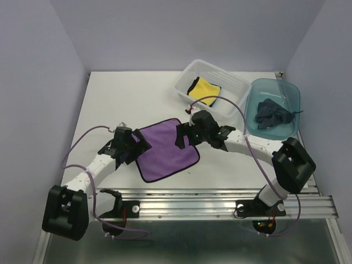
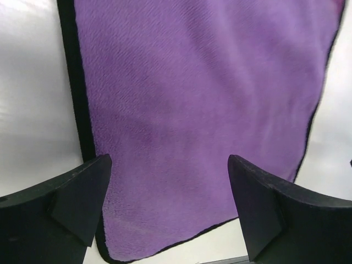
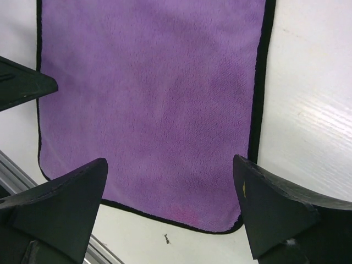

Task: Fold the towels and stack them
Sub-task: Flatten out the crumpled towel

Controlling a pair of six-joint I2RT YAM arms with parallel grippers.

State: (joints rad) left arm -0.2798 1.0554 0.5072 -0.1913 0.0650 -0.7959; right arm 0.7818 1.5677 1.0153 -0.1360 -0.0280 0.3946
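A purple towel [image 1: 166, 151] with black edging lies flat and unfolded on the white table, between my two grippers. My left gripper [image 1: 138, 147] is open and hovers over the towel's left edge; its wrist view shows the towel [image 2: 203, 99] between the open fingers [image 2: 82, 192]. My right gripper [image 1: 183, 136] is open over the middle of the towel's right edge; its wrist view shows the towel [image 3: 154, 99] below it. A yellow towel [image 1: 204, 87] lies in the white basket [image 1: 234, 82]. A dark slate blue towel [image 1: 272, 114] lies crumpled in the teal bin [image 1: 291, 93]. The bright blue towel is out of view.
The basket and the bin stand side by side at the table's far right. An aluminium rail [image 1: 220, 201] runs along the near edge, just beyond the towel's near corner. Grey walls close in the left, back and right sides.
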